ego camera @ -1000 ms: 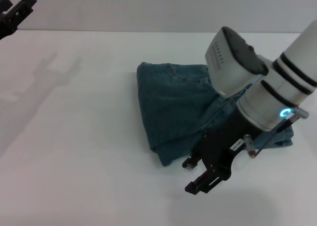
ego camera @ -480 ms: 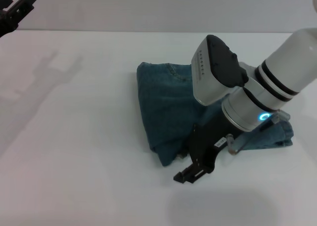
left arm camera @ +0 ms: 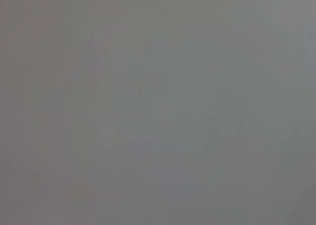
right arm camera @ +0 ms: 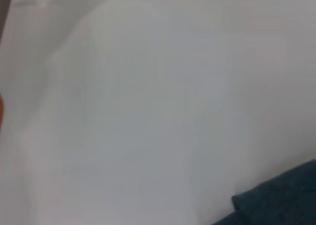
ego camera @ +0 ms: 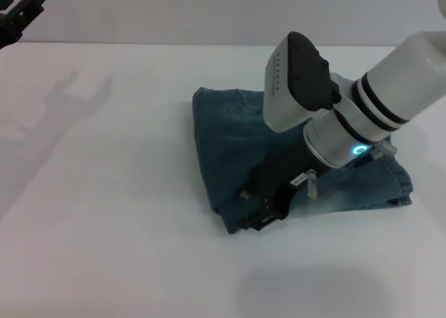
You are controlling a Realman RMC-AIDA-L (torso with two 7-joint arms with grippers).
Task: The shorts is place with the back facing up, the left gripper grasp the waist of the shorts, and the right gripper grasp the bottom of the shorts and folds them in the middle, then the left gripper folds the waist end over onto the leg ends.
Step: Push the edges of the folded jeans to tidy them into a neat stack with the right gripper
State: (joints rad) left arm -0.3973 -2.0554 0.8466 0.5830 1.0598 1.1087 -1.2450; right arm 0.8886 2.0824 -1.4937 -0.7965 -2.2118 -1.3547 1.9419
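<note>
right tool [ego camera: 254,208] angles down low at the end of its white forearm — left tool [ego camera: 17,14] hangs raised, far off at the corner.

A smooth, matte white tabletop [ego camera: 104,227] fills nearly the whole head view, lit evenly from above. Soft grey shadows fall across its far left part. Behind its far edge runs a plain pale grey wall [ego camera: 174,11], bare and featureless.

shorts [ego camera: 230,144]: partly hidden behind right arm.
right gripper [ego camera: 258,208]: jaw gap unreadable.
left gripper [ego camera: 17,14]: cut off at frame corner.
left wrist view: blank grey.
</note>
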